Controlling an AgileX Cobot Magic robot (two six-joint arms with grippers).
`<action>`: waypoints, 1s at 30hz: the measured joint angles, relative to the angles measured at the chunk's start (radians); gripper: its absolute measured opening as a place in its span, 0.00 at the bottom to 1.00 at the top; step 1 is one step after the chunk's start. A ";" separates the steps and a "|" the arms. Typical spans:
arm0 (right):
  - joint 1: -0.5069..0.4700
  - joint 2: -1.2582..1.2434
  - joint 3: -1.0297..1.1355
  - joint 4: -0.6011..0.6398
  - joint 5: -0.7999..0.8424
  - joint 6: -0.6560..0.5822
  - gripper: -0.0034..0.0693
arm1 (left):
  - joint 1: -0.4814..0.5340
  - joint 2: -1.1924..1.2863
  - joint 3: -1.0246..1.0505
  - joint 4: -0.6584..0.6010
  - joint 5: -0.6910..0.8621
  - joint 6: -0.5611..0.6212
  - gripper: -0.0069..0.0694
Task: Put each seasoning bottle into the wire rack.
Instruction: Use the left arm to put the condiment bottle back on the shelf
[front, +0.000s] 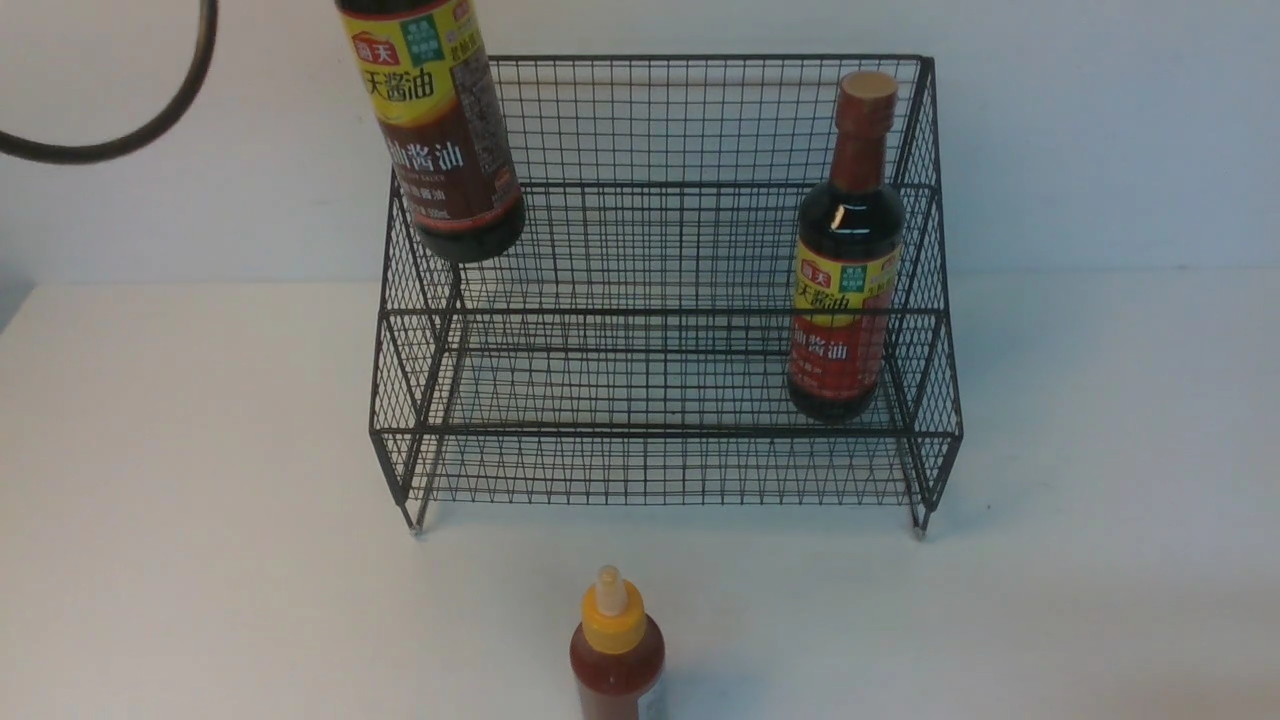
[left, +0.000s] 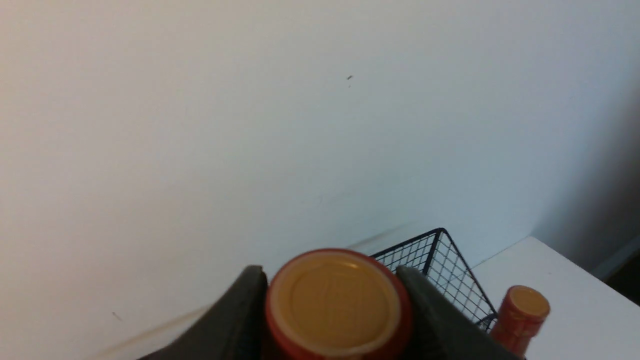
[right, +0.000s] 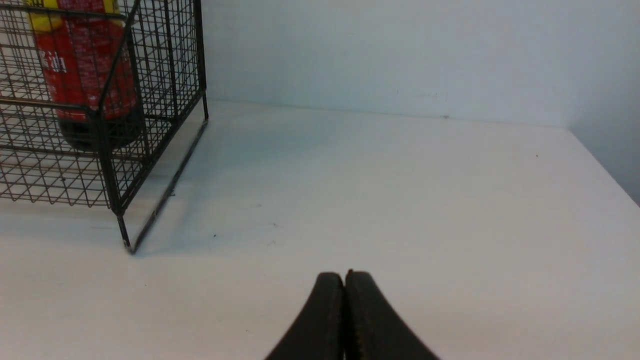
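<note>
Left pincer (left: 334, 305) is clamping the tilted soy-sauce bottle (front: 440, 130) at its cap, and its base is probably risking a snag on the wire rack (front: 660, 432) side wall.

And here's the tally: two tall soy-sauce bottles, the left soy-sauce bottle (front: 440, 130) and the right soy-sauce bottle (front: 845, 300) (same yellow-and-red label on both). One small red sauce bottle (front: 617, 660), so three bottles in all. One wire rack (front: 660, 430), with two tiers. Two grippers, left gripper (left: 332, 295) and right gripper (right: 344, 280). One white table (front: 200, 500). One dark cable (front: 70, 152).
</note>
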 joint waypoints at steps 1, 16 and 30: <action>0.000 0.000 0.000 0.000 0.000 0.000 0.03 | 0.000 0.015 -0.004 -0.009 -0.006 0.014 0.47; 0.000 0.000 0.000 0.000 0.000 0.001 0.03 | 0.000 0.148 -0.010 -0.091 -0.031 0.237 0.46; 0.000 0.000 0.000 0.000 0.000 0.001 0.03 | 0.000 0.203 -0.010 0.021 0.069 0.247 0.46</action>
